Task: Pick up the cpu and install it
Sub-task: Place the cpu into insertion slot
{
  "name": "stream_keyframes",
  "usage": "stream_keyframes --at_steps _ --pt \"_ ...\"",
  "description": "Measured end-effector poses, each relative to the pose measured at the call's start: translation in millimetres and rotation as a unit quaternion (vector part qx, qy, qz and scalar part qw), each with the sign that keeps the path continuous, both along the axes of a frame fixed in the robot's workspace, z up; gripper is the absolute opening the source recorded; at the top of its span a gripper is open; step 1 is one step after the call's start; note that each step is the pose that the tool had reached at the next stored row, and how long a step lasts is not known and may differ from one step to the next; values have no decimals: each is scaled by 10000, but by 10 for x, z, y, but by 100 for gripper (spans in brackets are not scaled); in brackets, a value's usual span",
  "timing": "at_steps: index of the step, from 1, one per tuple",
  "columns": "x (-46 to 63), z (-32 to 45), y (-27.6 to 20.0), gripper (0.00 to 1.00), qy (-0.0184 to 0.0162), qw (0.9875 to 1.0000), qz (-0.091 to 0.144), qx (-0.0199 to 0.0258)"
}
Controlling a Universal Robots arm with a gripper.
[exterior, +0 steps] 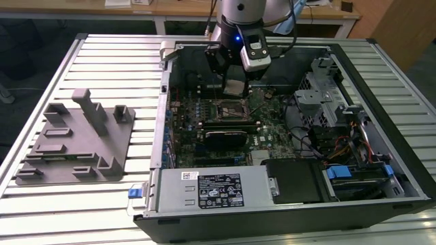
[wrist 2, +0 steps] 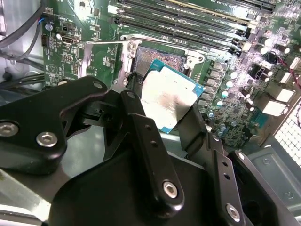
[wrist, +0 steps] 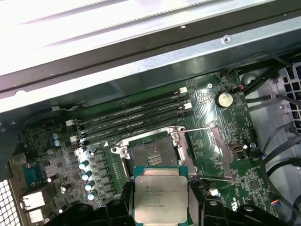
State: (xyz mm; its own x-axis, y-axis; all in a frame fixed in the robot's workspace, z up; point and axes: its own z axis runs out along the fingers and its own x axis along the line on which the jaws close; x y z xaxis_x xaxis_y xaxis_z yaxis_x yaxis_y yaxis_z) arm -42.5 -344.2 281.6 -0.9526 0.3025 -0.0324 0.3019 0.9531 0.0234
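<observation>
Your end effector (wrist 2: 164, 107) pinches the cpu (wrist 2: 170, 94) by two opposite edges, just above the motherboard (wrist 2: 70, 61). The first wrist view shows you the open socket (wrist: 148, 157) just beside it; the exterior view adds the grey tray (exterior: 75, 138) on the tabletop (exterior: 122, 56).

cpu (wrist: 158, 197) — shiny silver metal top
</observation>
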Motion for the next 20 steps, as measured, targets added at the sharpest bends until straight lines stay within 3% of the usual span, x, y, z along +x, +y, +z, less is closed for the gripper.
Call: stream_keyframes --at_steps 20 --pt "4 0 0 55 0 9992 -394 0"
